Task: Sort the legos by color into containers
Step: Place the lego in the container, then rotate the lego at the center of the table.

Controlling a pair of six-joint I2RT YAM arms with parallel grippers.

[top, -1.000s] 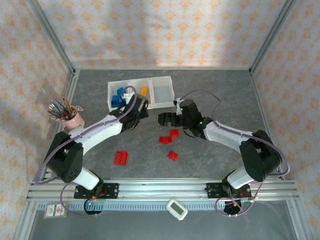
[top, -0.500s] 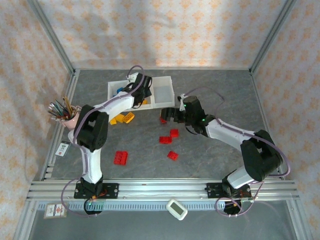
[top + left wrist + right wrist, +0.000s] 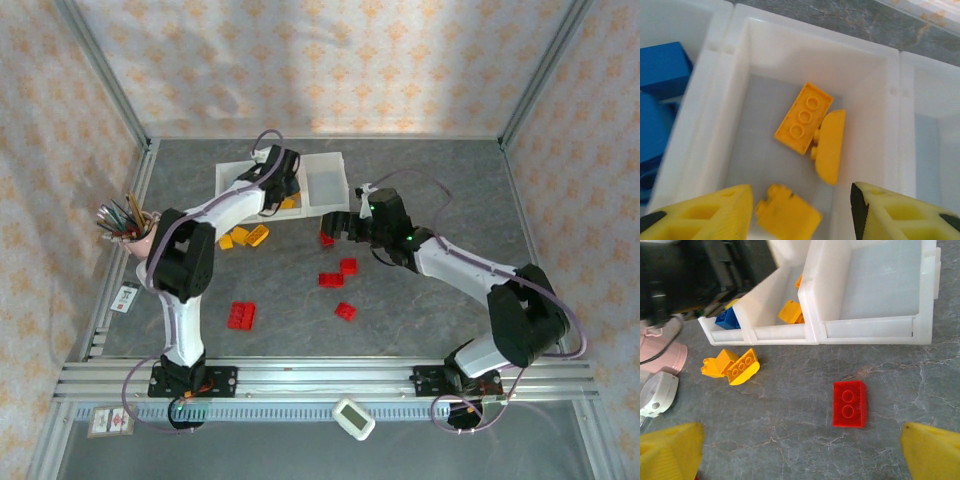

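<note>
1. My left gripper hangs over the middle bin of the three translucent-white square plastic bins joined in a row, on the far side of the grey stone-patterned table.
2. Its jaws stand apart. A small yellow-orange studded brick lies between my yellow fingers, close to the left one, with a clear gap to the right one, so I am not clamping it.
3. Farther into that bin lie a long yellow-orange brick and a rounded yellow-orange piece, touching each other.
4. Blue plastic bricks sit in the left bin.
5. My right gripper hangs over the table on the near side of the right bin, its jaws spread wide and gripping nothing.
6. A red plastic brick showing two studs lies flat on the table between my right fingertips and the bins, apart from both.
7. Three yellow-orange bricks on the table lie together, just near of the left bin.
8. Nearer on the table lie a pair of red bricks, a single red brick and, to the left, a larger red brick.
9. A pink cup of pencils stands at the left edge of the table.
</note>
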